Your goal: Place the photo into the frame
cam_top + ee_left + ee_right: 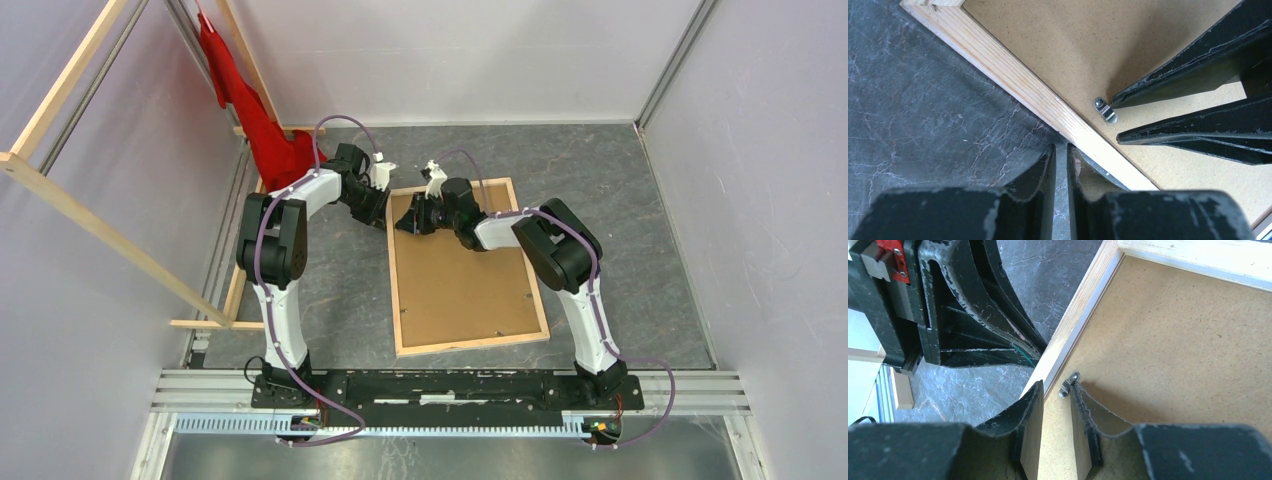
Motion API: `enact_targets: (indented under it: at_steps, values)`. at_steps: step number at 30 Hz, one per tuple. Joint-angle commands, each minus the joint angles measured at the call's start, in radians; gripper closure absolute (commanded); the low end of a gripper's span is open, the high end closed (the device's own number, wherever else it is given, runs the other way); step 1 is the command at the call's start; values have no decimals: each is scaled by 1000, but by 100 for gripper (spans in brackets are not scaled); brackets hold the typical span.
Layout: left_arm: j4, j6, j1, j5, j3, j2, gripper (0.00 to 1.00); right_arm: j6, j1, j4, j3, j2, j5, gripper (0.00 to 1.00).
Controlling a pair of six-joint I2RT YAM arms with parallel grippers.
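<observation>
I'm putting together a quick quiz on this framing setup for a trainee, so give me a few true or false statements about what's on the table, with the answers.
1. The frame lies flat with its pale wood face up. True.
2. The brown backing board sits inside the frame. True.
3. The photo lies face up on top of the backing board. False: no photo shows in any view.
4. The left gripper hangs over the backing board. False: it is outside the frame's left rail, over the table; the right gripper is the one over the board.
5. A small metal clip lies right by the right gripper's fingertips. True.
</observation>
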Motion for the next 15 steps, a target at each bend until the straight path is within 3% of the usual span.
enact_targets:
  at_steps: [1,15]
  values:
    - [23,-26,0,-6,5,7,80,7,11,5,35,15,-13,68]
    - [16,-27,-2,10,6,4,80,35,10,35,54,54,-10,70]
